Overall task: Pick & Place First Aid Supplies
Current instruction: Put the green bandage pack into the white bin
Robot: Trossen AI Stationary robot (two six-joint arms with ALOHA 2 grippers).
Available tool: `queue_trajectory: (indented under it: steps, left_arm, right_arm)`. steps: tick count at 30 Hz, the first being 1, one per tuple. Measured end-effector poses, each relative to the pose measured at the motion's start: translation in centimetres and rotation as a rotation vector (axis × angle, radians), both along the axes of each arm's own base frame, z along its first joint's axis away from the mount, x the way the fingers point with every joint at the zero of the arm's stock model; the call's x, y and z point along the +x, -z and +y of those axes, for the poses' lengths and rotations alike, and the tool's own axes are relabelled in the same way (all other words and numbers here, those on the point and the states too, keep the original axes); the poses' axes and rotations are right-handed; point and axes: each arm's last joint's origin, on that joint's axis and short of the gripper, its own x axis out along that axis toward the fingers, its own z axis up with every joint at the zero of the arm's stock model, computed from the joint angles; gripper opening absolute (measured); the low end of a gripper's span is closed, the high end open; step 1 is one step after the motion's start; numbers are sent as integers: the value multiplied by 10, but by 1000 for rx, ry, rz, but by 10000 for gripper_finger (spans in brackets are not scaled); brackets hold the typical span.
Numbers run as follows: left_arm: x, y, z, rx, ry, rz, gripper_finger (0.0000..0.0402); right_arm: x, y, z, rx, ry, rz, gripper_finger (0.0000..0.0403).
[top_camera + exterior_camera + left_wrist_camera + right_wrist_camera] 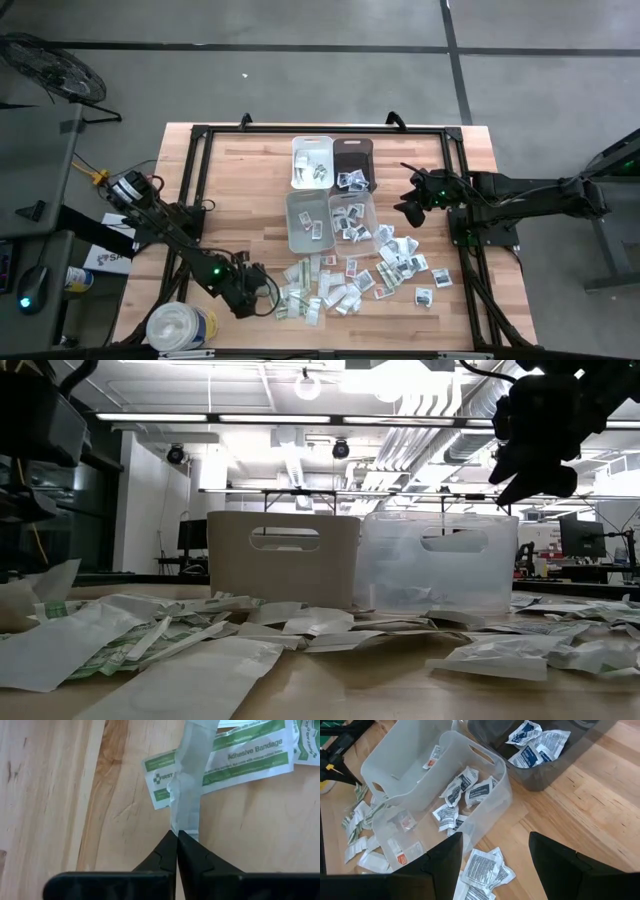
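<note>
High view: four bins at table centre. White bin holds few packets; dark bin several; two clear bins some each. Loose packets lie near them. Left gripper pinched on translucent packet; right gripper jaws part open, empty, above table right of clear bins.

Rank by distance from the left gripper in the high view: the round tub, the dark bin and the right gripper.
1. Round tub: beside the left gripper, at the near left corner.
2. Dark bin: far middle.
3. Right gripper: farthest, at right.
</note>
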Motion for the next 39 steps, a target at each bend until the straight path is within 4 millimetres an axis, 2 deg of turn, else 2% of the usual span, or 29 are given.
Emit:
queue_trajectory:
  steps: [7, 17, 24, 29, 32, 35, 39]
  left_arm:
    - [3, -27, -6, -25, 71, -19, 1]
    - [14, -76, -13, -41, 185, -199, 0]
    - [30, -107, -23, 92, 328, -426, 0]
    - [46, -134, -35, 239, 550, -727, 0]
    - [52, -147, -39, 347, 615, -866, 0]
    - [55, -152, -38, 465, 588, -917, 0]
    - [63, -154, -26, 583, 464, -901, 0]
  right_arm:
    - [-1, 1, 0, 1, 1, 9, 222]
    - [-1, 1, 0, -5, 7, 15, 222]
    - [-1, 1, 0, 9, -8, 15, 222]
    - [-1, 1, 1, 10, -41, 16, 222]
    - [-1, 1, 1, 12, -46, 18, 222]
    - [-1, 2, 1, 0, -60, 23, 222]
    - [-1, 2, 2, -9, -82, 24, 222]
